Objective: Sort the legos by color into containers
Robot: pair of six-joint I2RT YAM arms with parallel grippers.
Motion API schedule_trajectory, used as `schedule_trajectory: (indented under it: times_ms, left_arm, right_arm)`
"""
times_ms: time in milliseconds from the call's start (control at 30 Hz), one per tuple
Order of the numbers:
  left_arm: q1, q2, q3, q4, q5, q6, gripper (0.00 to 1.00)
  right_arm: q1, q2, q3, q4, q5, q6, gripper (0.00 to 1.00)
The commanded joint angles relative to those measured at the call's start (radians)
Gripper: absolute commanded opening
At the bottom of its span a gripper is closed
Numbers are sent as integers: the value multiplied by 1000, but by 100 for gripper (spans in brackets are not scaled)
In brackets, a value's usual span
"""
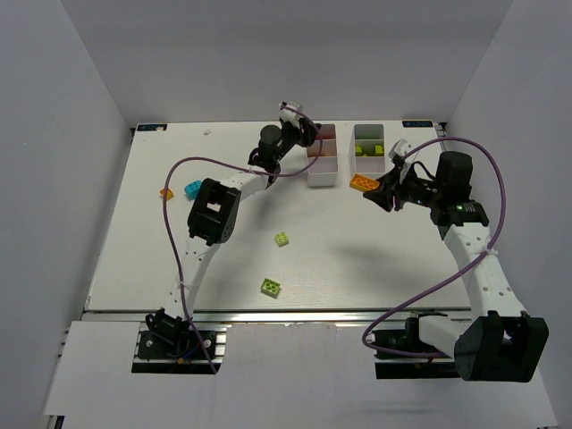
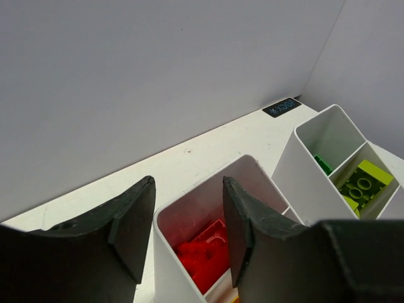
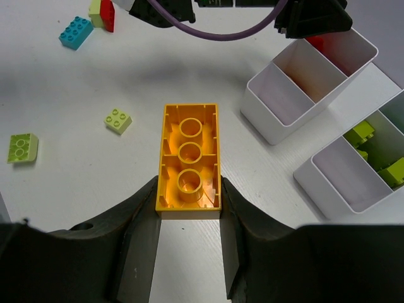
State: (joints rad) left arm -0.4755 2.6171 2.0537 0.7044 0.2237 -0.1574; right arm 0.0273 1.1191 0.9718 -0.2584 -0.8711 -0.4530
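White table (image 1: 116, 259), grey walls. Upper left: small orange brick (image 1: 166, 193), cyan brick (image 1: 193, 189). Centre: lime bricks (image 1: 281, 239); left gripper (image 2: 188, 196), jaws apart, empty, above red bricks (image 2: 205, 252) in left bin (image 1: 322, 175). Right: right bin (image 2: 297, 183); right gripper (image 3: 189, 186) clamped on large orange brick (image 3: 189, 145).

- The left container (image 3: 278, 107) and the right container (image 3: 344, 183), white with three compartments each, stand side by side at the far worktop (image 1: 232, 268) edge.
- Red legos (image 2: 205, 252) fill the left one's far compartment. The right one holds a dark green lego (image 2: 323, 165) and lime legos (image 2: 363, 183).
- The orange brick (image 3: 189, 158), underside up, sits clamped in the right hand (image 3: 188, 196).
- A cyan brick (image 1: 193, 189) lies beside a small orange brick (image 1: 166, 193).
- A pale lime brick (image 1: 281, 239) and a larger lime brick (image 1: 270, 286) lie apart.
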Motion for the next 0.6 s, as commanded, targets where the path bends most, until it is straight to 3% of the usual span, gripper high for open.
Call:
schedule_trajectory:
  times_ms: [0,67,300,367,467,567]
  left_arm:
    - [-5,-176,-50,76,-32,-4,56]
    - [-5,-270,-91,70,-44,-2,55]
    - [24,-731,-522,-64,-78,-51,47]
    - [55,-890,-674,-138,-124,-143,52]
    - [112,-1059,-791,-462,-139,-255,68]
    - [164,-1166,-900,-687,-95,-295,78]
  right_arm:
    - [-4,-7,7,36,-23,-1,0]
    - [-1,13,10,48,-13,-9,0]
    - [39,237,181,-10,183,-154,0]
    - [72,316,267,-39,219,-217,0]
    - [121,436,410,-79,277,-352,0]
    - [167,566,564,-136,334,-492,0]
